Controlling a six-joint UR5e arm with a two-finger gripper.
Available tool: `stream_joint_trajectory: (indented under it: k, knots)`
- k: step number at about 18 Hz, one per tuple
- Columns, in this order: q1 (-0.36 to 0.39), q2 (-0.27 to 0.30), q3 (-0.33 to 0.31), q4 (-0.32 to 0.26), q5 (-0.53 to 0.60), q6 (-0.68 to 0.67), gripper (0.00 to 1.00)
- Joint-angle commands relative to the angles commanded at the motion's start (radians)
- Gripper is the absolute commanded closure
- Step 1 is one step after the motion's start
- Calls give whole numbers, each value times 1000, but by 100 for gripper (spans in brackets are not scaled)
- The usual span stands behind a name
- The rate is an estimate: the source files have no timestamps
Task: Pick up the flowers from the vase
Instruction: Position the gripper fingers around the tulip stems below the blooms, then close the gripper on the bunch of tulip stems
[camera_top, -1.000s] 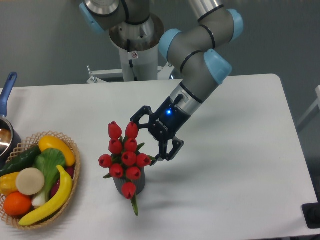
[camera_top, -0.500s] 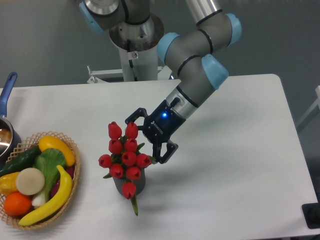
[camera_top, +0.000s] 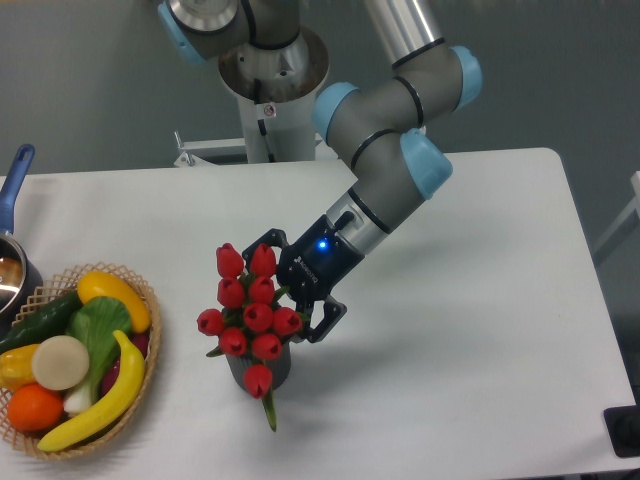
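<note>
One tight bunch of red tulip buds with green leaves (camera_top: 250, 310) stands in a small dark grey ribbed vase (camera_top: 262, 369), near the front of the white worktop (camera_top: 450, 350); the black two-finger end effector (camera_top: 287, 288) sits right at the bunch's right side, its fingers spread wide and gripping nothing; one finger reaches in behind the upper buds, the other lies beside the lower right bud; to the left, well apart, a woven basket of fruit and vegetables (camera_top: 75, 355) rests by the edge; a blue-handled metal pot (camera_top: 14, 250) pokes in beyond it.
</note>
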Motion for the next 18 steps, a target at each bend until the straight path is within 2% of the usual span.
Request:
stream_joint_trajectory:
  k: [15, 18]
  knots:
    - [-18, -9, -2, 3, -3, 8, 0]
    - [-21, -9, 2, 11, -17, 9, 10]
